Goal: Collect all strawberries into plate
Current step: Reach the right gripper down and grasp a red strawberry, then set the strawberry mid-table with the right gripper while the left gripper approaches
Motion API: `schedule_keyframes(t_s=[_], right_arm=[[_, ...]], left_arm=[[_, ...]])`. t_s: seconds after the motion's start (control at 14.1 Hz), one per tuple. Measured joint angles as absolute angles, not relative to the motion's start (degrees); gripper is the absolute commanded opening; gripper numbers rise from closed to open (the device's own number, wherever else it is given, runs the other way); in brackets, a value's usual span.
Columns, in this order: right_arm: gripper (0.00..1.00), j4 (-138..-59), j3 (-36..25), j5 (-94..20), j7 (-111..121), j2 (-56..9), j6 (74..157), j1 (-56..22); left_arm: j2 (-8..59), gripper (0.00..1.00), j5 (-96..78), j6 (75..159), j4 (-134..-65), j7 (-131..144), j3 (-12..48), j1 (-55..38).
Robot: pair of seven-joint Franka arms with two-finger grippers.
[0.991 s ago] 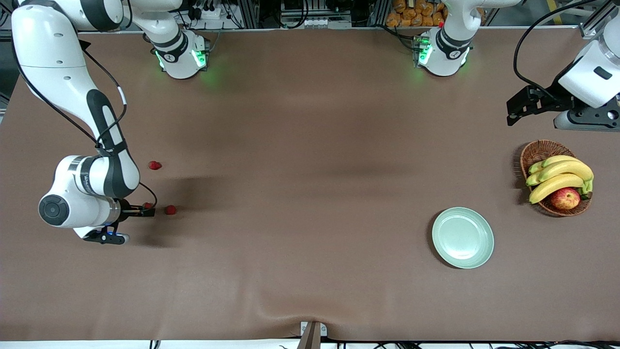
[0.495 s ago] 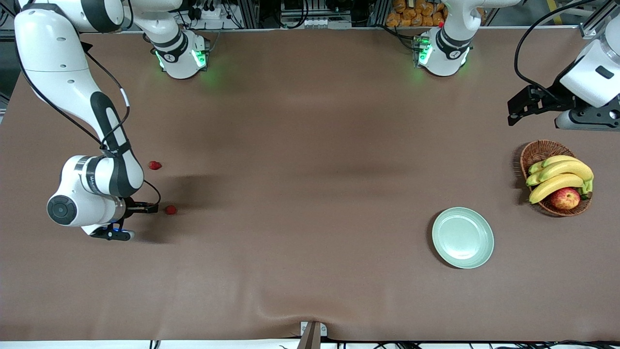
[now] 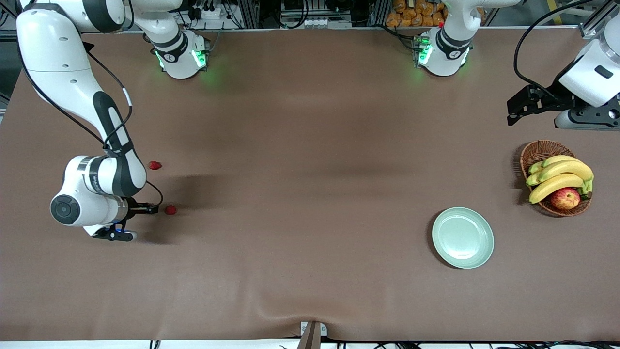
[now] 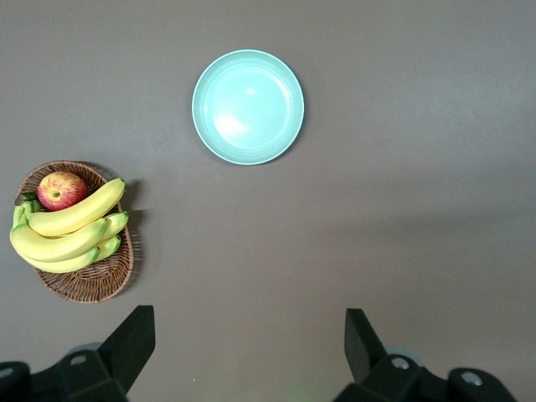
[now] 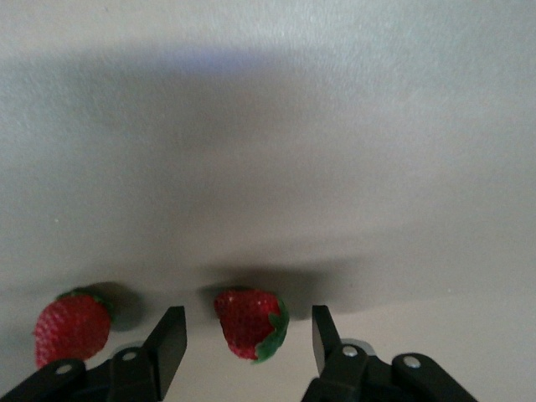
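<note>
My right gripper (image 3: 145, 209) is low at the table near the right arm's end, open, its fingers on either side of one strawberry (image 5: 249, 322) with a gap on each side. The gripper hides that berry in the front view. A second strawberry (image 5: 71, 327) lies just outside one finger. The front view shows a strawberry (image 3: 170, 210) beside the gripper and another (image 3: 155, 165) farther from the camera. The mint-green plate (image 3: 462, 237) (image 4: 248, 106) sits bare toward the left arm's end. My left gripper (image 3: 516, 111) (image 4: 249, 327) waits open, high over the table by the basket.
A wicker basket (image 3: 537, 150) (image 4: 84, 289) with bananas (image 3: 559, 177) and an apple (image 3: 565, 198) stands beside the plate, farther from the camera. The brown cloth has a ripple at its near edge (image 3: 310, 315).
My right arm has shifted slightly toward the table's middle and its fingers have narrowed around the strawberry. The left arm has not moved.
</note>
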State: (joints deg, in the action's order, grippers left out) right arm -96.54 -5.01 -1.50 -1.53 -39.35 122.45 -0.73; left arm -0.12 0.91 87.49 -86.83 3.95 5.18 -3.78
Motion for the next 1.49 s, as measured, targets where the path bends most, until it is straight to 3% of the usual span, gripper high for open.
schedule_keyframes(t_s=[0.21,0.42,0.85,1.49], right_arm=[[0.49,-96.5,-5.0,-1.5,-1.5,-39.4,123.3,-0.7],[0.47,-96.6,-5.0,-1.5,-1.5,-39.4,123.3,-0.7],[0.24,-96.6,-5.0,-1.5,-1.5,-39.3,123.3,-0.7],[0.0,-92.2,-4.8,-1.5,-1.5,-38.3,124.4,-1.0]], left_arm=[[-0.1,1.0,0.9,87.5,-86.8,4.0,5.2,-3.8],[-0.1,1.0,0.9,87.5,-86.8,4.0,5.1,-3.7],[-0.1,1.0,0.9,87.5,-86.8,4.0,5.1,-3.7],[-0.1,1.0,0.9,87.5,-86.8,4.0,5.0,-3.7]])
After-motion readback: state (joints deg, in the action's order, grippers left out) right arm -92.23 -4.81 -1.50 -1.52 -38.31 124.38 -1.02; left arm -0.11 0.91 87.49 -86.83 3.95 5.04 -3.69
